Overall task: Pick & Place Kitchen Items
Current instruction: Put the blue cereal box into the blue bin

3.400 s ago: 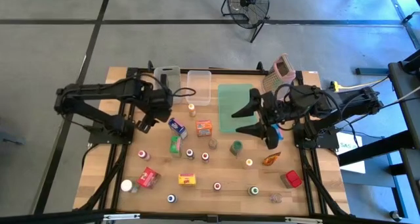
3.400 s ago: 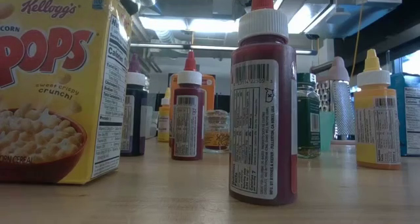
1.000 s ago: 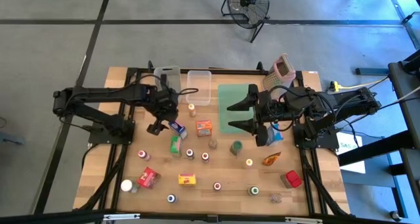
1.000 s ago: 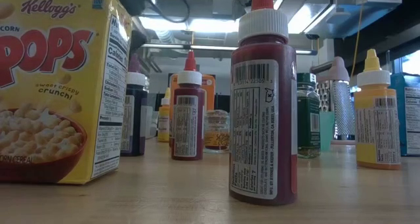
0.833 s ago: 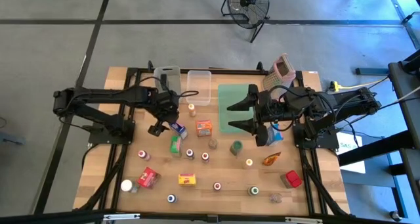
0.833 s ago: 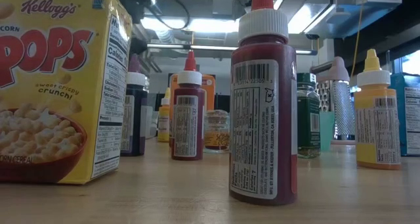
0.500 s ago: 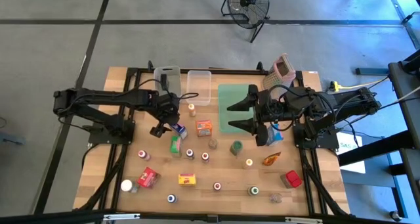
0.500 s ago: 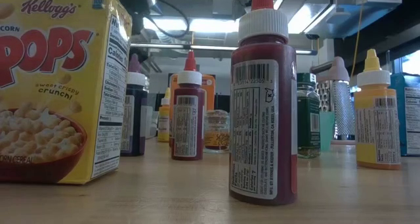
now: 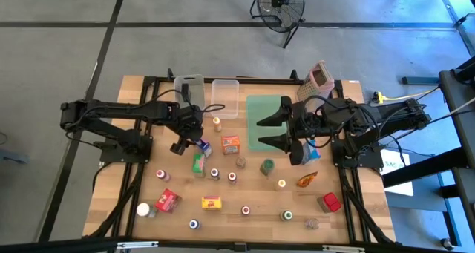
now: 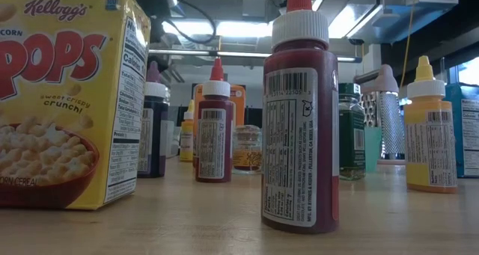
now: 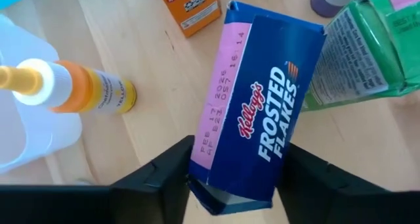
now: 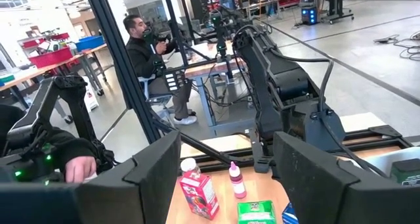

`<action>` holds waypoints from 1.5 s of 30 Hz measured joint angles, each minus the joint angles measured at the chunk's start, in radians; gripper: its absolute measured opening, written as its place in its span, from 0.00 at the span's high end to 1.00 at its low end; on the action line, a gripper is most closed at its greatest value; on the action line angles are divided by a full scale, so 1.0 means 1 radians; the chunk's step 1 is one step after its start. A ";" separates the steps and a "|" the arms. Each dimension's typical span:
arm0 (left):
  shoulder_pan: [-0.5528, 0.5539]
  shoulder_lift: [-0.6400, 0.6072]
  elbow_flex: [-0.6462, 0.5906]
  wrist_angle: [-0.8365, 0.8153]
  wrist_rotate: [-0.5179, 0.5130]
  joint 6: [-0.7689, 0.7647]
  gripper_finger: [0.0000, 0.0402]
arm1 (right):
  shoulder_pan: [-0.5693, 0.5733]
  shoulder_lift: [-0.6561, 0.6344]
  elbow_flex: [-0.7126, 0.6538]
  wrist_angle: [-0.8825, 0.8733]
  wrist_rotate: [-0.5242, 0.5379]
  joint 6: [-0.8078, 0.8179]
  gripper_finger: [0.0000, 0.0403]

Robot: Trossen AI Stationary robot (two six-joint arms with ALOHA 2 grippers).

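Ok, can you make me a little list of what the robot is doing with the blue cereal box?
left end effector: around the blue Frosted Flakes box, one finger on each side
box: tilted over the wooden table
neighbours: green carton, orange carton, orange bottle
right end effector: open, raised over the green tray, empty

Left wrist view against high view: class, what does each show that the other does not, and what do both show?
Only the left wrist view shows the print on the blue carton, Frosted Flakes, and the left gripper closing on its sides. Only the high view shows the whole table, the right gripper above the green tray, and the grater. Both show the carton, the orange carton and the orange bottle.
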 joint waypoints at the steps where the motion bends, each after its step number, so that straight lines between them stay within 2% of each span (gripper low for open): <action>1: 0.000 0.000 0.000 -0.001 0.000 -0.007 0.57 | 0.000 0.000 0.000 -0.001 0.000 0.000 0.39; 6: 0.000 0.000 0.008 -0.026 -0.001 -0.057 0.68 | 0.000 0.000 0.000 -0.036 0.046 -0.023 0.39; 13: 0.000 -0.005 0.101 -0.199 -0.038 -0.122 0.77 | 0.000 0.000 0.000 -0.046 0.058 -0.027 0.39; 20: 0.000 -0.006 0.311 -0.430 -0.086 -0.200 0.81 | 0.000 0.000 0.000 -0.057 0.121 -0.002 0.38; 26: -0.012 -0.006 0.542 -0.544 -0.090 -0.356 0.81 | -0.011 0.000 0.000 -0.088 0.138 0.008 0.28; 32: -0.037 0.006 0.748 -0.484 -0.104 -0.498 0.81 | -0.047 0.026 0.000 -0.080 0.129 -0.034 0.17; 36: -0.038 0.026 0.832 -0.371 -0.103 -0.614 0.81 | -0.080 0.052 0.002 -0.035 0.055 -0.113 0.14; 45: -0.075 0.095 0.855 -0.267 -0.098 -0.678 0.81 | -0.162 0.073 0.002 0.004 0.028 -0.180 0.14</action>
